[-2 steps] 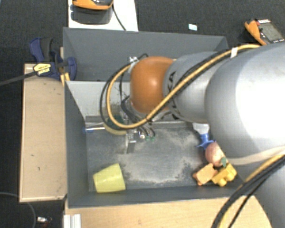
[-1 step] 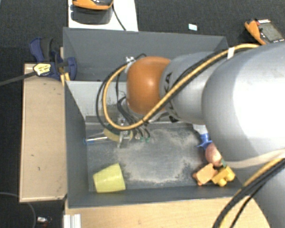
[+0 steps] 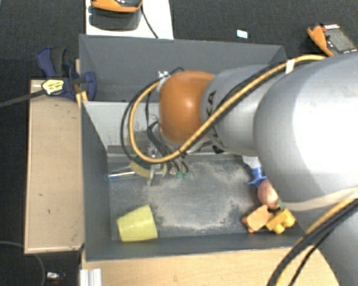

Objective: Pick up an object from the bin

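**Camera view, from above.** The tool [image 3: 164,171] stands low in the grey bin [image 3: 95,159], over the back part of its floor, beneath the arm's orange cover [image 3: 182,106] and looped cables [image 3: 134,130]. We cannot tell whether the tool is open or closed, because the cover and cables hide most of it. We see nothing held in it.

Nearest the tool lies a slender bluish rod [image 3: 118,174], just beside it on the side away from the arm, flat on the floor along the back wall. We cannot tell whether the tool touches it. A yellow cup [image 3: 137,224] lies tipped on its side in front of the tool, near the front wall and well apart from it.

On the arm's side of the tool, partly under the arm, is a small cluster: a blue piece [image 3: 256,175], a pinkish rounded piece [image 3: 267,192], and orange and yellow toy pieces [image 3: 268,219].

We judge the task to be at its reaching stage: the tool is down in the bin, but no grasp is evident and nothing is lifted. What is left is to close on one thing, most likely the rod, and raise it clear of the bin.
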Robot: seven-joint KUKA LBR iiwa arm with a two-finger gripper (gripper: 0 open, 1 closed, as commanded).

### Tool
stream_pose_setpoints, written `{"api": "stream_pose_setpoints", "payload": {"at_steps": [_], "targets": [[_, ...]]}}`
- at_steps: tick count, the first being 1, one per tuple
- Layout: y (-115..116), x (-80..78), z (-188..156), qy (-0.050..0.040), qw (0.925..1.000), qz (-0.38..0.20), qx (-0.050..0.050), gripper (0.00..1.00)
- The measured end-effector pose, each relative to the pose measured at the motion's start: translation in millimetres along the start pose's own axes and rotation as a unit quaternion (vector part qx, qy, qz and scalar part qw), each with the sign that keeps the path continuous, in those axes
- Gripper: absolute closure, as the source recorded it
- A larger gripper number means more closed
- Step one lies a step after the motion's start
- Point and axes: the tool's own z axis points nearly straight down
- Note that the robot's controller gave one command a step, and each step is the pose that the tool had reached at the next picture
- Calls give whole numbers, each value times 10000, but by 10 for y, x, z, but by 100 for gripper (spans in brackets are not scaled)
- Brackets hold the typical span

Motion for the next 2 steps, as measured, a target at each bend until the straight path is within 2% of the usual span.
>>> {"api": "stream_pose_setpoints", "payload": {"at_steps": [1,2], "targets": [[2,17,-335,39,10000,4,-2,100],[-2,3,-808,41,10000,2,-2,100]]}}
